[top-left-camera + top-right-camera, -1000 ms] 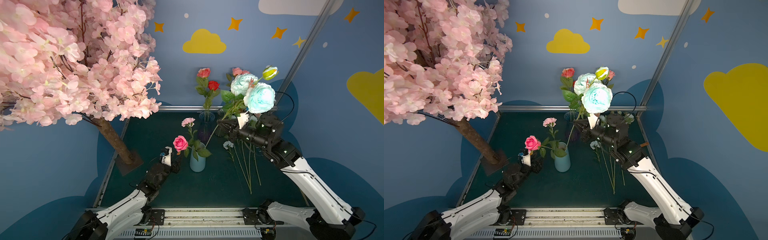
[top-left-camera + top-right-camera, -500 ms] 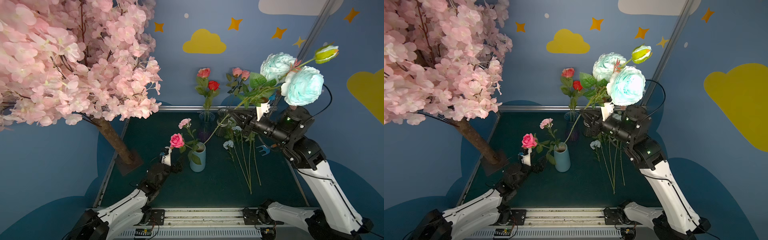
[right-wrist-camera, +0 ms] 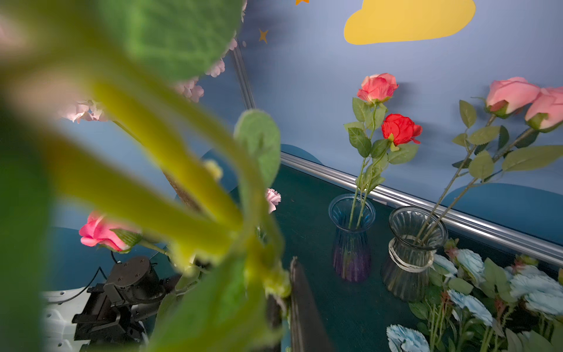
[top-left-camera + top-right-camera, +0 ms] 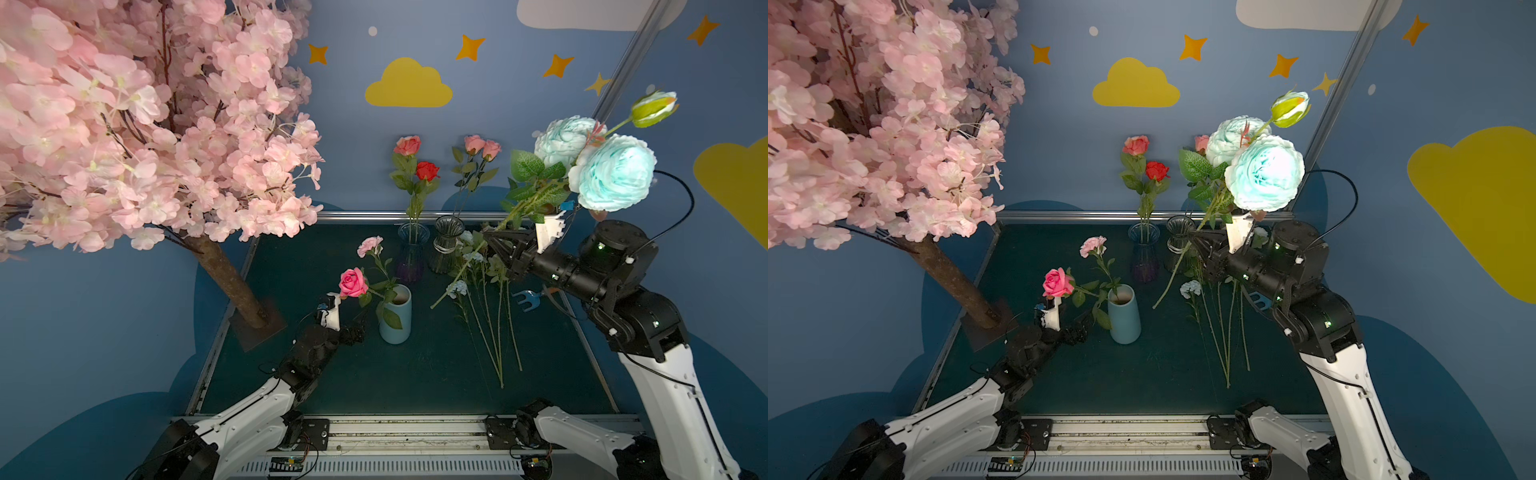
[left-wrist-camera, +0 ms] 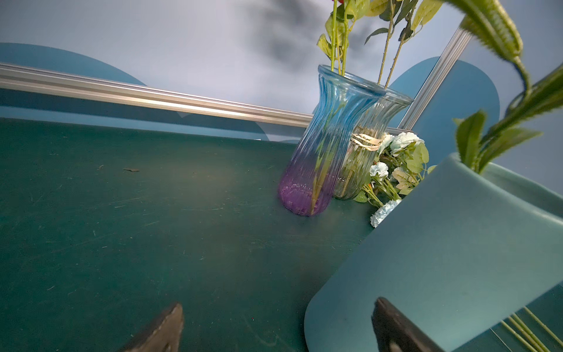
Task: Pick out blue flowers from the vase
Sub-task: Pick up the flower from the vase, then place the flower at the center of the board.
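Right gripper (image 4: pixel 492 241) clamped mid-stalk on the big blue flower stem (image 4: pixel 611 174). Heads are raised high to the right of the light-blue vase (image 4: pixel 397 320), with the stalk end hanging clear of it. Left gripper (image 4: pixel 355 332) fingers spread wide beside the vase base, holding nothing.

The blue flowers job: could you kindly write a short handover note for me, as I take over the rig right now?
Left gripper: open, low beside the light blue vase, holding nothing.
Right gripper: shut on a big blue flower stem, held up in the air.
Other blue flowers: lying on the table, to the right of that vase.
Done: no blue heads show in any vase.
Left: lay the held stem with the pile.
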You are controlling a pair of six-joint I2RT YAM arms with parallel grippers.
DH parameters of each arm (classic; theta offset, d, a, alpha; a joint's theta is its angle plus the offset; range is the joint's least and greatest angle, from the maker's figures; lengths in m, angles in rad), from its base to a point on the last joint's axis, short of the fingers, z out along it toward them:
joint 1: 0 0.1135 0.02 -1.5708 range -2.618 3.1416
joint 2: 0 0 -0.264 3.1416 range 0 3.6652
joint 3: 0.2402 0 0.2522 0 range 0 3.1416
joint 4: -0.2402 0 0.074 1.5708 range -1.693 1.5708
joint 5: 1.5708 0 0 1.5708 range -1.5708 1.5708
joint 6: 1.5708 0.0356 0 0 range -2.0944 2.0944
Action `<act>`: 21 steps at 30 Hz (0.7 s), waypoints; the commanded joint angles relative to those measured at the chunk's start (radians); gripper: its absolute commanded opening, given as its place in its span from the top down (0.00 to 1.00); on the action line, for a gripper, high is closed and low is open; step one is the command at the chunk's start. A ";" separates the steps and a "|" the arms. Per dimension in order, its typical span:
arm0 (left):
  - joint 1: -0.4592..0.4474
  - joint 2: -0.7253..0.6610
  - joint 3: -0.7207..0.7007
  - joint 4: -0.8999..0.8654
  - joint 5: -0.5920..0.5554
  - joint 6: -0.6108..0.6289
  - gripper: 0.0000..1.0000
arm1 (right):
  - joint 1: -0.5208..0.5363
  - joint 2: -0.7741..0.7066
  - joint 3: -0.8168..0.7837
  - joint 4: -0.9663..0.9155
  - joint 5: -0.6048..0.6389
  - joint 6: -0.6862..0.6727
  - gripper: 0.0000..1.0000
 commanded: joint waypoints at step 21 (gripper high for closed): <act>0.006 0.009 0.033 -0.005 -0.002 -0.006 0.03 | -0.407 0.187 -0.268 -0.298 0.194 -0.049 1.00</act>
